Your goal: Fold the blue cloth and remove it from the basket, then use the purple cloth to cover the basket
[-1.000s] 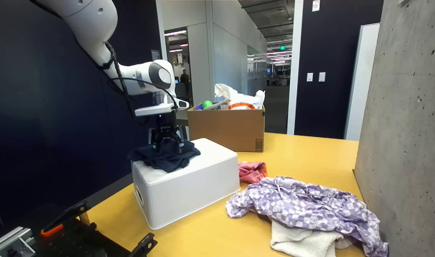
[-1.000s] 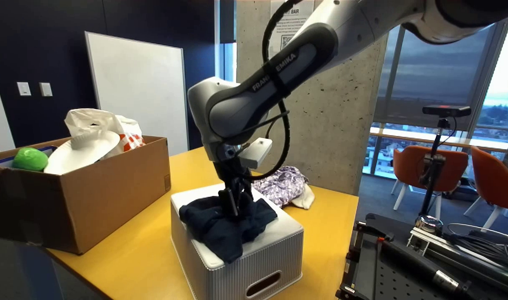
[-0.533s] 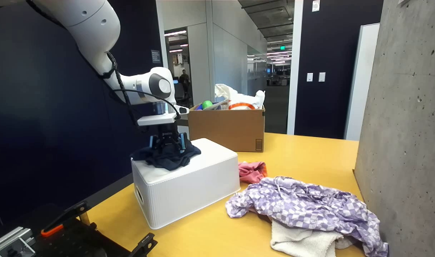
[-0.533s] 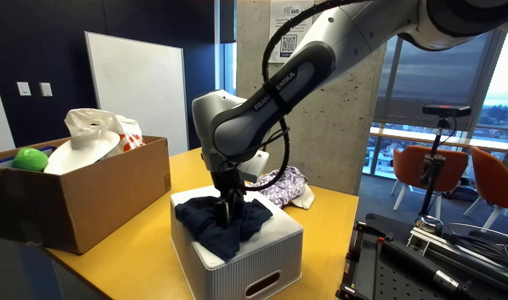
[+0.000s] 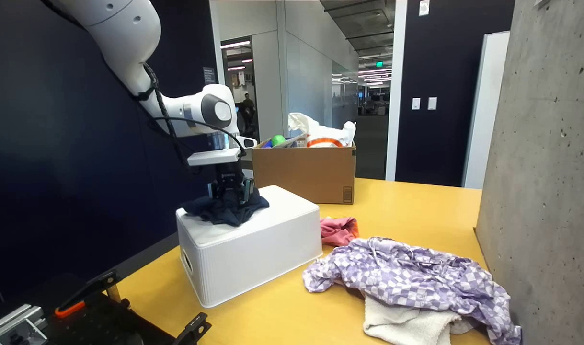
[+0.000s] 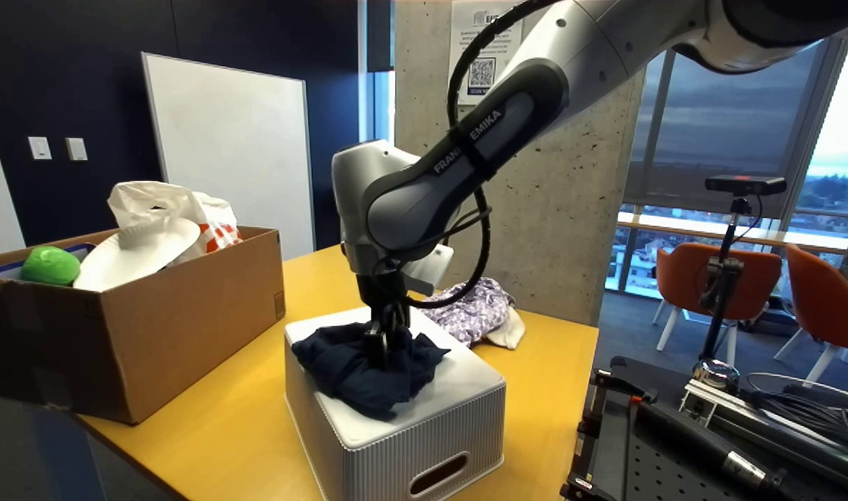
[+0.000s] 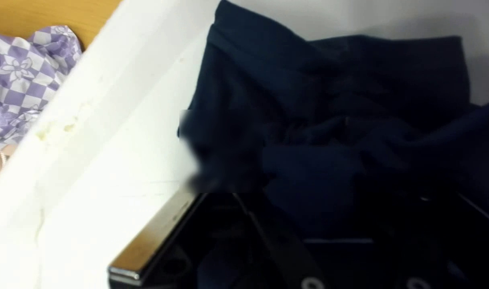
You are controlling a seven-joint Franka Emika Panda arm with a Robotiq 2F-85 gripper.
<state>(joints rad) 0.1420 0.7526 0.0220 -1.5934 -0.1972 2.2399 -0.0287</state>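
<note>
So, folding, moving, covering wait: blue cloth point(image 6: 361, 383) lies messy on the basket point(image 5: 258, 263), purple cloth point(image 5: 406, 273) near it. Can't tell if the gripper point(image 5: 230, 199) pinches; tips hide.

You've got the blue cloth point(image 6: 354, 381), dark navy, bunched and rumpled, on top of the basket point(image 5: 258, 268). In both exterior views it sits toward the left, and the right part of the top shows white. Your basket: white, ribbed walls, oval handle slot, flat closed face up, yellowish stains by an edge in the wrist view. Your purple cloth point(image 5: 411, 275): purple-and-white checks, flower print, thin cords, crumpled in a long heap, just right of the basket in an exterior view.
</note>
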